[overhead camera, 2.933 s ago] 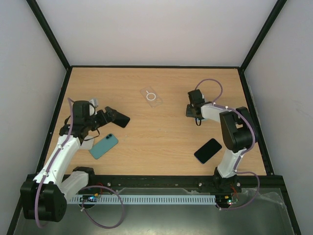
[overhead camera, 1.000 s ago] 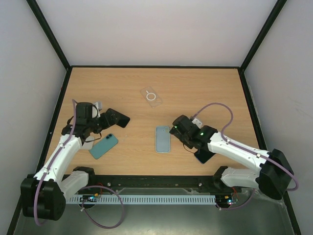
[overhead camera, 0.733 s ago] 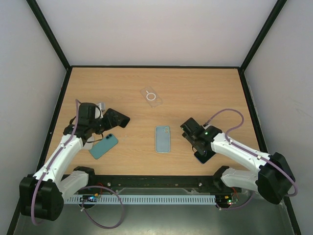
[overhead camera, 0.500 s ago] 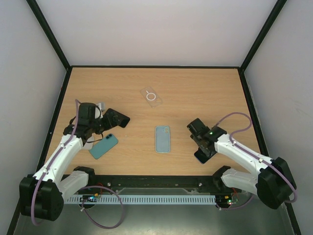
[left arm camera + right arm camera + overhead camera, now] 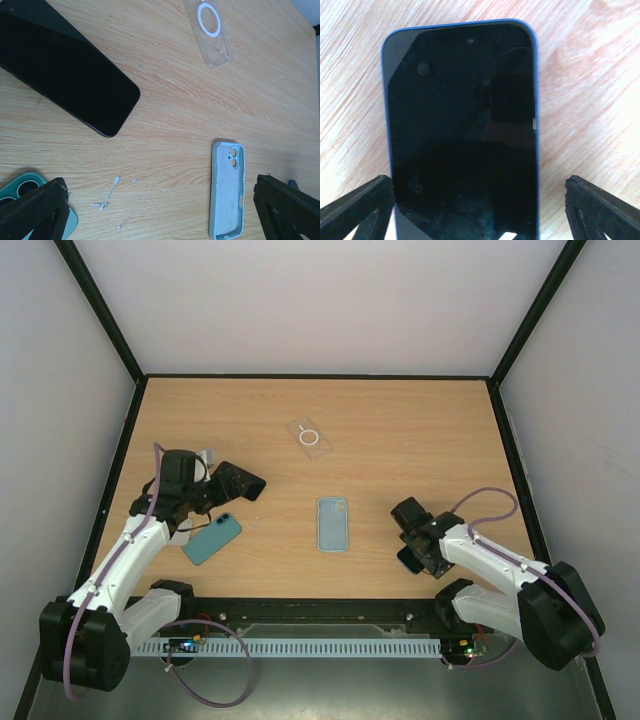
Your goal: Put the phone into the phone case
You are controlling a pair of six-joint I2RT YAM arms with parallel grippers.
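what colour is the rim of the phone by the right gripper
Blue. The phone shows it best in the right wrist view.

A robotics lab test cell: a wood-grain table (image 5: 400, 430) boxed in by plain white panels (image 5: 320, 300) set in a black frame (image 5: 100, 315), a left arm (image 5: 125, 555) and right arm (image 5: 490, 555) bolted to a rail (image 5: 320, 608) at its near edge, purple cables (image 5: 480, 495) looping off them, a slotted wire duct (image 5: 300, 648) below, and a phone case (image 5: 333, 524) lying flat mid-table
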